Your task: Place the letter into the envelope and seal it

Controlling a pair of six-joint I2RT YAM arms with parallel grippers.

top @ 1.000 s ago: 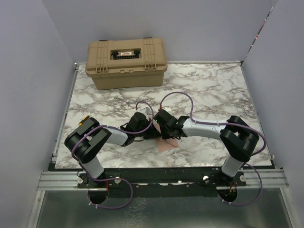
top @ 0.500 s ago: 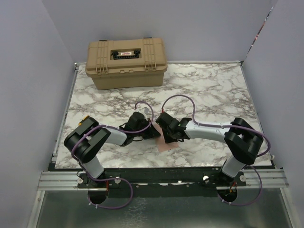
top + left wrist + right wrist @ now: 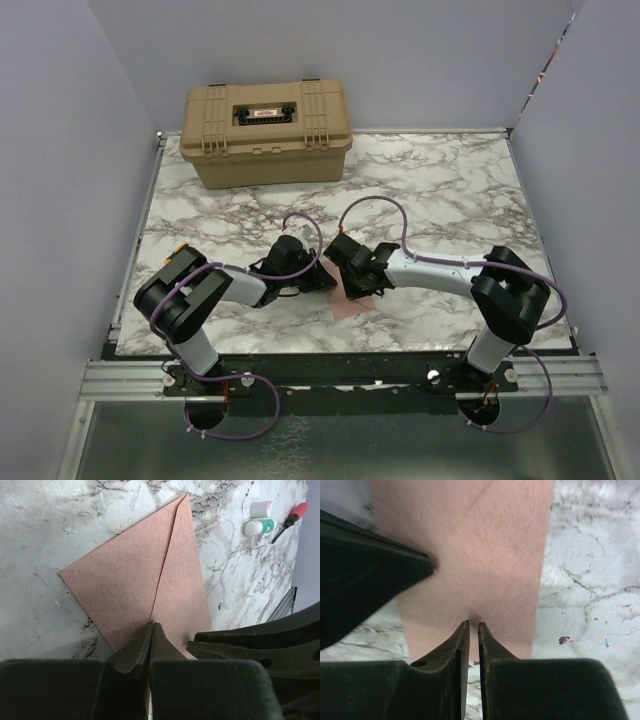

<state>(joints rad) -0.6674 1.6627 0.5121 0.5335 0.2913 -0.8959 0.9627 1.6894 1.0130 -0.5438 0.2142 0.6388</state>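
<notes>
The pinkish-brown envelope (image 3: pixel 135 575) lies flat on the marble table, a straight fold line running across it. It also shows in the top view (image 3: pixel 352 304) and the right wrist view (image 3: pixel 485 550). My left gripper (image 3: pixel 151 626) is shut, with its tips pressed down on the envelope at the fold line. My right gripper (image 3: pixel 473 624) is shut to a thin slit, its tips resting on the envelope's face. The two grippers meet over the envelope, the left (image 3: pixel 328 283) beside the right (image 3: pixel 351 289). The tan-orange letter is not in view.
A tan hard case (image 3: pixel 266 132) stands at the back left of the table. A small white-and-green cylinder (image 3: pixel 259 526) and a red-handled tool (image 3: pixel 291 519) lie further off. The table's front edge runs just below the envelope.
The right arm's wrist has shifted a little over the envelope. The left gripper has stayed pressed on the envelope.
</notes>
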